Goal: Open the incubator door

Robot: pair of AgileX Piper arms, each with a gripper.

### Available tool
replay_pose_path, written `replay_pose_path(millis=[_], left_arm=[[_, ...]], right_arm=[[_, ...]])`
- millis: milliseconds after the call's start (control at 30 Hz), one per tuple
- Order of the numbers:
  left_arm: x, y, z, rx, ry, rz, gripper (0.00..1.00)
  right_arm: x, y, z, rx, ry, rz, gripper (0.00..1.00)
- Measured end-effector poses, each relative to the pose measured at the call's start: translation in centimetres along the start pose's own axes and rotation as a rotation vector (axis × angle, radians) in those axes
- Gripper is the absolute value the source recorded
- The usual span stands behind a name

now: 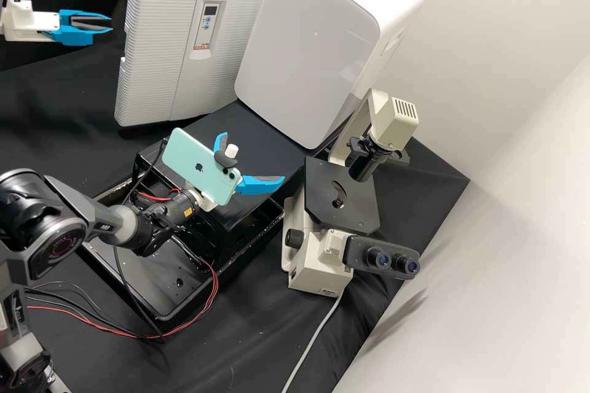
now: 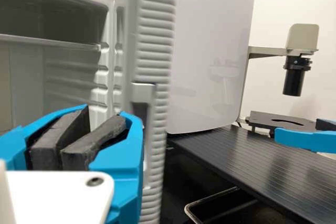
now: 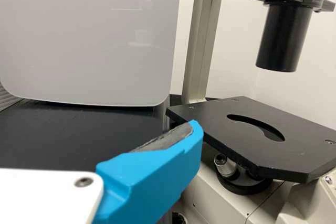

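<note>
Pale walls [image 1: 491,43] and black cloth [image 1: 61,92] are set around the bench, where a white cabinet [image 1: 307,43] is placed beside the incubator door [image 1: 153,43]. The door is seen swung out, with the incubator's shelved interior [image 2: 68,19] exposed in the left wrist view, so the opening is judged nearly or wholly done. If more swing is wanted, it is best given by pushing slowly on the inner side near the free edge, along the hinge's arc; otherwise the left gripper [image 1: 112,23] should be backed off cleanly (a snag on the latch piece [image 2: 143,98] could drag the door shut). Its fingers are pressed together, with nothing pinched between them. In the high view, the ribbed edge of the door lies just beyond their tips, near but apart. The right gripper [image 1: 252,156] is held spread, well apart from the door and near the microscope [image 1: 396,123].
</note>
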Motion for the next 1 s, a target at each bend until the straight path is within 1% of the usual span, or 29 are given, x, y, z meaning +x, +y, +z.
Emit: replay_pose_path(millis=[133,233,333,400,433,467,533,633,667,700,800,833,900,933,1000], left_arm=[[-0.3,0.1,0.4,0.001,-0.004,0.003,0.00],[-0.4,0.0,0.5,-0.021,-0.004,0.001,0.00],[-0.6,-0.3,0.5,-0.033,0.003,-0.003,0.00],[-0.8,-0.4,0.3,-0.043,0.019,0.002,0.00],[-1.1,-0.5,0.1,-0.050,0.044,0.016,0.00],[-1.3,-0.6,-0.3,-0.049,0.068,0.028,0.00],[-2.0,-0.6,-1.3,-0.038,0.142,0.071,0.00],[-3.2,-0.4,-2.9,-0.019,0.276,0.121,0.00],[-3.5,-0.3,-3.3,-0.008,0.318,0.131,0.00],[-4.0,0.0,-3.9,0.003,0.377,0.159,0.00],[-4.6,0.2,-5.0,0.028,0.496,0.181,0.00],[-4.8,0.2,-5.3,0.034,0.534,0.181,0.00],[-5.1,0.3,-5.7,0.060,0.589,0.179,0.00],[-5.2,0.3,-5.8,0.071,0.610,0.177,1.00],[-5.4,0.3,-6.1,0.094,0.653,0.168,1.00]], right_arm=[[0.0,0.0,0.0,0.000,0.000,0.000,1.00],[0.0,0.0,0.0,0.000,0.000,0.000,1.00],[0.0,0.0,0.0,0.000,0.000,0.000,1.00],[0.0,0.0,0.0,0.000,0.000,0.000,1.00],[0.0,0.0,0.0,0.000,0.000,0.000,1.00],[0.0,0.0,0.0,0.000,0.000,0.000,1.00],[0.0,0.0,0.0,0.000,0.000,0.000,1.00],[0.0,0.0,0.0,0.000,0.000,0.000,1.00],[0.0,0.0,0.0,0.000,0.000,0.000,1.00],[0.0,0.0,0.0,0.000,0.000,0.000,1.00],[0.0,0.0,0.0,0.000,0.000,0.000,1.00],[0.0,0.0,0.0,0.000,0.000,0.000,1.00],[0.0,0.0,0.0,0.000,0.000,0.000,1.00],[0.0,0.0,0.0,0.000,0.000,0.000,1.00],[0.0,0.0,0.0,0.000,0.000,0.000,1.00]])
